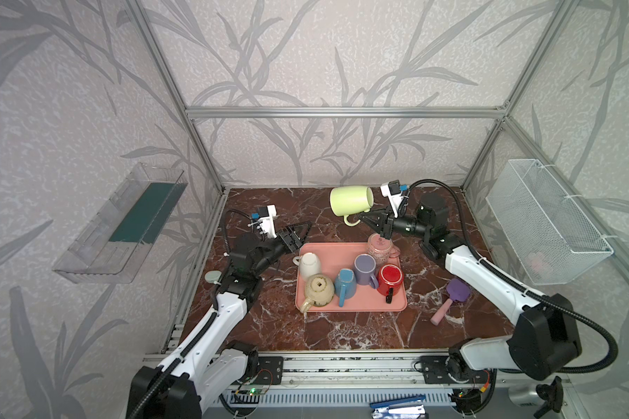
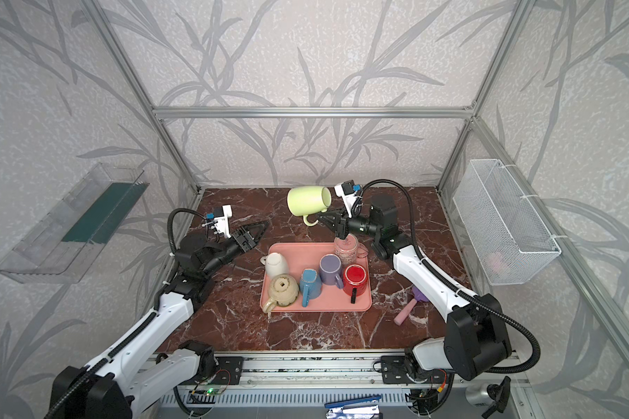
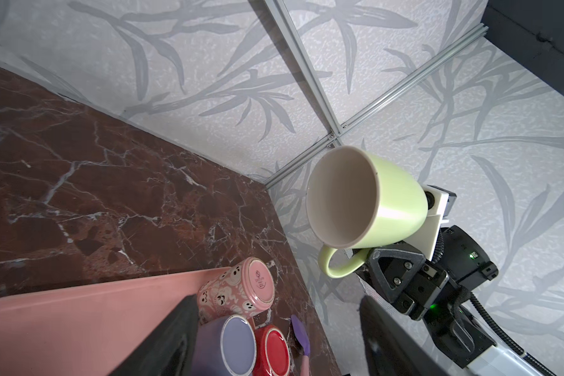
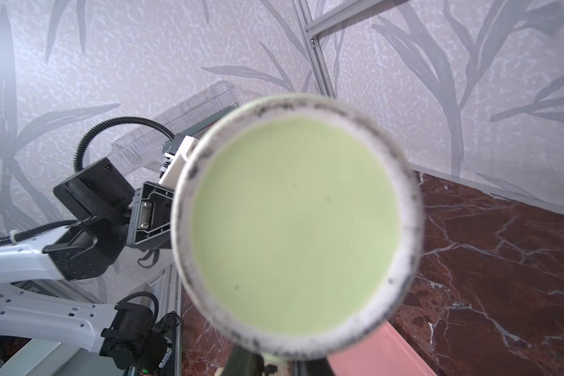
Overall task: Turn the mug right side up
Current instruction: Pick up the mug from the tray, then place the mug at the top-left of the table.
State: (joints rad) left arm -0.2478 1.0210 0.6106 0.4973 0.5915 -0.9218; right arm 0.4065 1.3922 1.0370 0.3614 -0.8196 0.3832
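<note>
Right gripper (image 1: pixel 365 218) pinches the handle of the green mug (image 1: pixel 351 205), held sideways aloft, upper centre in both top views. Left gripper (image 1: pixel 301 235) gapes empty beside the pink tray (image 1: pixel 327 254).

the left arm (image 1: pixel 215 323), white links with black joints, rises from the near left edge of the dark red marble desk (image 1: pixel 305 326) and reaches forward and inward, its wrist angled up so that the left hand (image 1: pixel 303 235) hangs in the air pointing toward the middle. its black fingers (image 3: pixel 170 341) stand well apart with nothing between them. the right arm (image 1: pixel 483 279) stretches from the near right corner toward the far side, wrist turned leftward. the right hand (image 1: pixel 364 219) is raised above the desk, jaws closed tight on the handle of a pale green ceramic mug (image 1: pixel 351 205), which it carries on its side.
</note>
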